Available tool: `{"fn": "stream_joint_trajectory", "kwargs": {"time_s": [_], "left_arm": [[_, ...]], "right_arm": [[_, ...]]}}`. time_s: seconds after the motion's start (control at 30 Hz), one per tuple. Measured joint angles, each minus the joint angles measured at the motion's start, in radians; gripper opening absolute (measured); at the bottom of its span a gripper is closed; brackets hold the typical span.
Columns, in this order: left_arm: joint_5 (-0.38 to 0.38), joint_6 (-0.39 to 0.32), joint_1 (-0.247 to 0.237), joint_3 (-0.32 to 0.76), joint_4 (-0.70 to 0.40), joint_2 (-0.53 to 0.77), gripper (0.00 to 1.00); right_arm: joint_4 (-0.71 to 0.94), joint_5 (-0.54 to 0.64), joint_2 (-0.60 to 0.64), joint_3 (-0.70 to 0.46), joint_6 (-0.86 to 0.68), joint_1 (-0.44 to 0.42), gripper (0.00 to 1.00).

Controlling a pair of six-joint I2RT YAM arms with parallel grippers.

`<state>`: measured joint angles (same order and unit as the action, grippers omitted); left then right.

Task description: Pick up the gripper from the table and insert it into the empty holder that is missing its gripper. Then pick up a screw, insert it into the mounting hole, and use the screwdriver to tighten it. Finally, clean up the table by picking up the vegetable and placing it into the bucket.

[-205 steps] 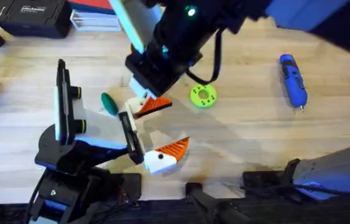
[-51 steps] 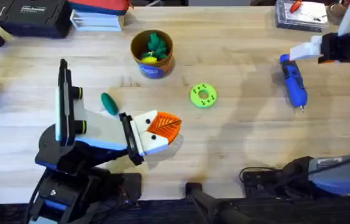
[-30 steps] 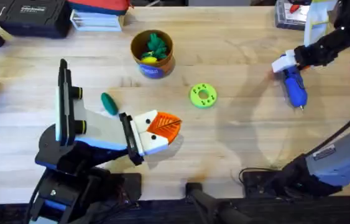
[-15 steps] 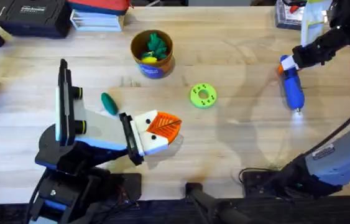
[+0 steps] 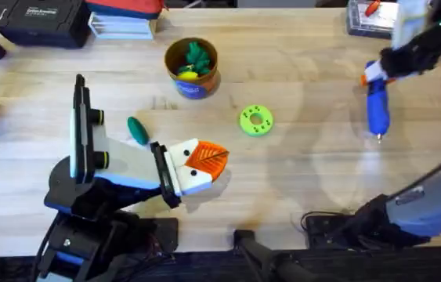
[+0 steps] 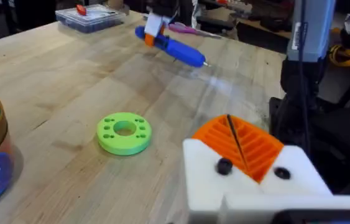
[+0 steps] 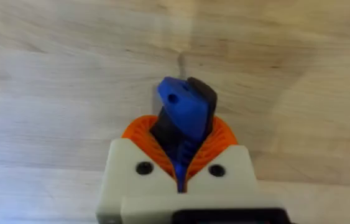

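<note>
Your right gripper (image 5: 378,72) is at the far right of the table, its orange pads pressed onto the rear end of the screwdriver (image 5: 377,108). In the right wrist view the blue body (image 7: 186,115) sits pinched between the two ribbed pads (image 7: 138,134), with the thin metal bit pointing away from the gripper toward the wood. From overhead the screwdriver's long axis runs far-to-near, almost straight, bit end nearest you and tilted slightly right; the left wrist view shows it (image 6: 173,48) raised a little off the table.

Your left gripper (image 5: 197,166) rests at the near left, its orange pads pressed together with only a thin dark seam between them and nothing in them.

The vegetable (image 5: 137,129) lies on the table just beyond the left arm, its long axis slanted from far-left to near-right. The bucket (image 5: 192,69) stands upright farther back, well apart from it, and a green ring-shaped disc (image 5: 256,120) lies flat between bucket and screwdriver
</note>
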<state>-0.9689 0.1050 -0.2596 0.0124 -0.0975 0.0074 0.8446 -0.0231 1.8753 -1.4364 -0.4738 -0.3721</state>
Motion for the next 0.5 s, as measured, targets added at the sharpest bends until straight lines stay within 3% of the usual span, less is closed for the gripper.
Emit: {"fn": "stream_joint_trajectory", "kwargs": {"time_s": [0.27, 0.5], "left_arm": [[0.000, 0.000, 0.000, 0.000, 0.000, 0.000, 0.004], [0.000, 0.000, 0.000, 0.000, 0.000, 0.000, 0.004]], "right_arm": [[0.026, -0.001, -0.363, 0.000, 0.090, -0.013, 0.030], [0.018, -0.055, -0.680, 0.122, 0.140, 0.015, 0.030]]}}
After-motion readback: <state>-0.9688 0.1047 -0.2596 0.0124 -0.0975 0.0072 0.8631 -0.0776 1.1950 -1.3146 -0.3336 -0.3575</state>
